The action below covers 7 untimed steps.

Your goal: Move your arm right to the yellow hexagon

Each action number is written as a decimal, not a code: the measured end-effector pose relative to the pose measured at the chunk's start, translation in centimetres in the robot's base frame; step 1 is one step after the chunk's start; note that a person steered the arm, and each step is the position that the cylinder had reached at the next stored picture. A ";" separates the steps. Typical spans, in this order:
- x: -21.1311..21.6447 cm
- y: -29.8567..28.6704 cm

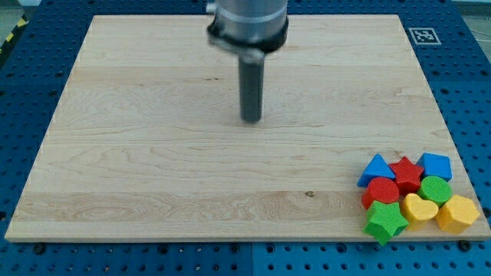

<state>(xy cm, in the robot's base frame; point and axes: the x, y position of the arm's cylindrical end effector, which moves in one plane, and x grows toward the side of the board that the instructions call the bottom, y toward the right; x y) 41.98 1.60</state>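
A pale wooden board lies on a blue perforated table; a black-and-white marker tag sits on the blue surface at the view's top right, just off the board's corner. Eight blocks are huddled in the board's bottom right corner, touching one another: two blue, two red, two green, two yellow; a blue triangle, a red star, a blue block of angular shape, a red round block, a green round block, a green star, a yellow heart, and the yellow hexagon at the cluster's right edge, near the board's corner. My tip rests on bare wood at the upper middle, well apart from every block, up and to the view's left of the cluster; the rod ends plainly with no pincer to open or close; the arm's upper part is cut off by the view's top edge.
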 end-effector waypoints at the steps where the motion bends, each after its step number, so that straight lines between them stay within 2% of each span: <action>1: 0.4 12.9; 2: 2.4 25.8; 3: 5.5 32.8; 4: 7.4 32.9; 5: 16.6 32.8; 6: 19.7 32.0; 7: 19.8 30.5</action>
<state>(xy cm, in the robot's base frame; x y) 61.78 32.10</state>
